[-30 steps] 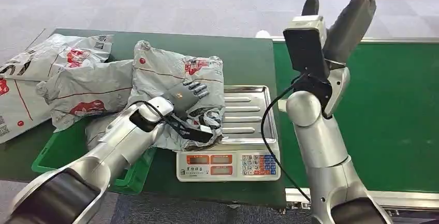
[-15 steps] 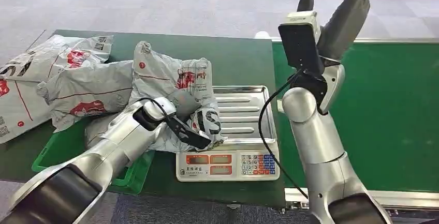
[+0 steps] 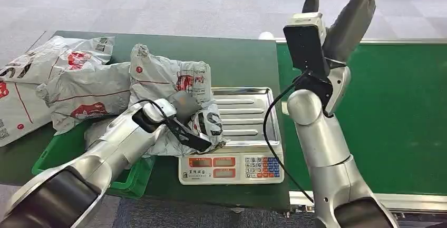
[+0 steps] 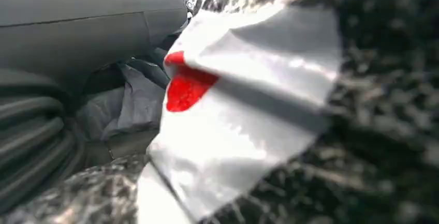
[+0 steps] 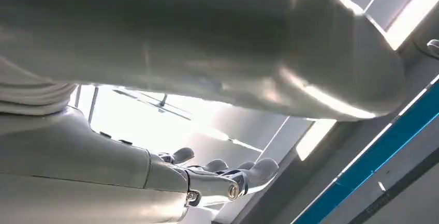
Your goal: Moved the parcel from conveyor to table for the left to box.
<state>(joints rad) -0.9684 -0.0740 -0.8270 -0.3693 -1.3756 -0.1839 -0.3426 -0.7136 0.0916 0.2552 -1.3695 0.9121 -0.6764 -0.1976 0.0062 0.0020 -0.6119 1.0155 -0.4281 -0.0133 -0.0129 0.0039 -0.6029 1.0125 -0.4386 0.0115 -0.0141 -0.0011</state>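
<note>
A grey plastic parcel (image 3: 167, 78) with red print stands tilted at the left edge of the scale's steel tray (image 3: 248, 113). My left hand (image 3: 184, 105) grips its lower part, and the crumpled wrap hides most of the fingers. In the left wrist view the parcel (image 4: 243, 110) lies right against the hand (image 4: 83, 43), its red mark close by. My right arm is raised high beside the scale, and my right hand (image 5: 220, 175) holds nothing, its fingers apart in the air.
The electronic scale (image 3: 232, 166) sits at the table's (image 3: 237, 59) front edge. A green crate (image 3: 63, 151) stands to its left, with several grey parcels (image 3: 87, 93) piled on and behind it. The green conveyor belt (image 3: 395, 117) runs along the right.
My left hand has drawn the parcel slightly leftward at the left edge of the scale tray. My right arm has shifted slightly left.
</note>
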